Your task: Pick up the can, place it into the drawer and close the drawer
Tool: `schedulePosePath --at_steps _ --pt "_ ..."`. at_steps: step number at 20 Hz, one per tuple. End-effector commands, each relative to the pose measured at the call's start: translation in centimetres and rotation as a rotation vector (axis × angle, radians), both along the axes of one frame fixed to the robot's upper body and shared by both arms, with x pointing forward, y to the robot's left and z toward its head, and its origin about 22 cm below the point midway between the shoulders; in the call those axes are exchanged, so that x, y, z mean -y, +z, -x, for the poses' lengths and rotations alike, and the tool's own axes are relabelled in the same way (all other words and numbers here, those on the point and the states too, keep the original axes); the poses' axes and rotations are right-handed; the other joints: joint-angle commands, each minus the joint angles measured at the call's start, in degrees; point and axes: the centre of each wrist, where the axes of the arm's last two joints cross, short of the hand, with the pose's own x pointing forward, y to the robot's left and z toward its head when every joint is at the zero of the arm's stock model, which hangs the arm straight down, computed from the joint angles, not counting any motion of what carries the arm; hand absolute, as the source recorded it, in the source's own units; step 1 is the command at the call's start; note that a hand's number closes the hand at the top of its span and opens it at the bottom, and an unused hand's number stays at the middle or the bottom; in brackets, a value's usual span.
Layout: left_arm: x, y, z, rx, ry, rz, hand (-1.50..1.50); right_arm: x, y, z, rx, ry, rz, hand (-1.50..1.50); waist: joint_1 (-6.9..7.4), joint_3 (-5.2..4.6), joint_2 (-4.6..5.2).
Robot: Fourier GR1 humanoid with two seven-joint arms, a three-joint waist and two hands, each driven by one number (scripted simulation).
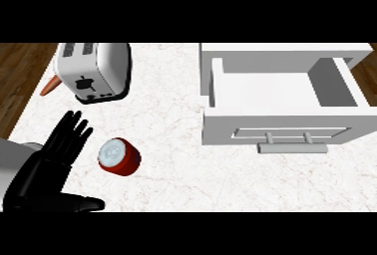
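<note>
Our fingers point(70, 132) are straight and spread wide, holding nothing; they belong to the left hand point(46, 169), which stands open at the lower left of the head view, thumb pointing toward the can. The right hand shows nowhere.

Just beside those fingers, apart from them, the red can point(117, 156) stands upright on the marbled surface point(169, 164), its pale top turned up toward us. Beyond it, at the far left, a toaster point(94, 70) sits near the surface's edge, with an orange thing point(50, 85) peeking out behind it — too hidden to name.

Well apart, on the right, the white drawer point(280, 99) stands pulled open, its handle point(292, 147) facing us.

The risks, as we judge them: the can looks free to slide, so a closing hand that meets it off-centre could nudge it away — perhaps toward the toaster. The carry across to the drawer is long, and the can could catch the drawer's front wall on the way in.
</note>
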Motion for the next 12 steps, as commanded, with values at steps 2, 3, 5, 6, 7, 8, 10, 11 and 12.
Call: schedulePosePath --at_steps 2,3,5,6,7,8,10,11,12 --pt "1.6 -3.1 -0.8 -0.004 0.024 -0.04 -1.5 0.9 -0.2 1.8 0.017 0.007 -0.009 -1.5 -0.23 0.0 -0.02" --pt "1.5 -2.8 -1.2 -0.013 0.022 -0.029 -1.5 1.1 -0.1 -0.9 -0.001 -0.007 0.005 -1.5 0.12 0.01 0.03" --pt "0.2 -4.4 -1.8 -0.031 0.055 -0.03 -1.5 -0.2 0.0 0.2 -0.007 0.005 -0.002 -1.5 -0.03 -0.01 0.03" --pt "1.6 -3.9 -2.0 -0.037 0.045 -0.025 -1.5 0.8 2.4 0.1 0.008 -0.001 -0.009 -1.5 -0.04 -0.01 0.01" --pt "1.3 -6.3 -2.0 -0.046 0.06 -0.022 -1.5 1.0 0.8 0.0 0.001 0.01 -0.007 -1.5 -0.07 -0.01 0.04" --pt "-1.4 -5.2 -1.1 -0.037 0.064 -0.041 -1.5 2.0 1.1 -0.1 0.017 -0.007 -0.001 -1.5 0.09 0.0 0.01" --pt "-0.1 -6.5 -1.5 -0.018 0.097 -0.044 -1.5 0.2 0.6 -0.5 0.007 0.028 0.004 -1.5 0.07 0.0 0.01" --pt "-1.0 -6.0 0.3 -0.029 0.078 -0.039 -1.5 0.4 1.1 0.7 0.006 0.011 -0.006 -1.5 0.11 0.0 -0.04" --pt "-1.8 -8.7 -1.4 -0.033 0.109 -0.036 -1.5 -0.5 0.4 0.8 0.004 0.009 -0.018 -1.5 -0.16 -0.02 0.04"
